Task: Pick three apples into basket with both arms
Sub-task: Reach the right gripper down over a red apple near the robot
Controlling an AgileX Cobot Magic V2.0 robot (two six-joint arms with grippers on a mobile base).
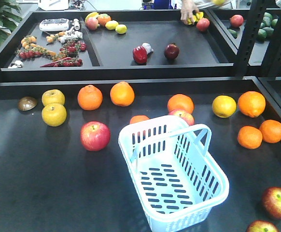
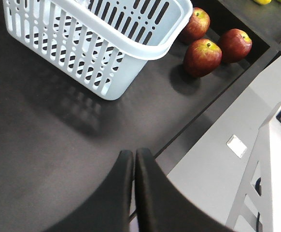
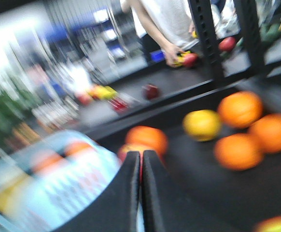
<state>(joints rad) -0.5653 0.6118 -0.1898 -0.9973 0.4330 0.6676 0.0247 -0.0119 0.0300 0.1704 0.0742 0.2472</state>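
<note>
The pale blue basket [image 1: 165, 187] stands empty in the middle of the dark table. One red apple [image 1: 95, 136] lies to its left. A second apple [image 1: 182, 116] sits just behind its far rim. Two more apples [image 1: 277, 202] [image 1: 261, 227] lie at the front right corner. The left wrist view shows the basket [image 2: 82, 53] at upper left and three apples [image 2: 203, 57] [image 2: 235, 44] [image 2: 196, 24] grouped by the table edge. My left gripper [image 2: 133, 153] is shut and holds nothing. In the blurred right wrist view my right gripper [image 3: 141, 153] is shut beside the basket [image 3: 73, 183].
Oranges [image 1: 90, 97] [image 1: 122, 94] [image 1: 180, 103] [image 1: 251, 103] and yellow fruits [image 1: 53, 114] [image 1: 224, 106] lie along the back of the table. A raised shelf behind holds more produce, and a person's hand [image 1: 188, 13] reaches in there. The table edge [image 2: 213, 108] drops to the floor.
</note>
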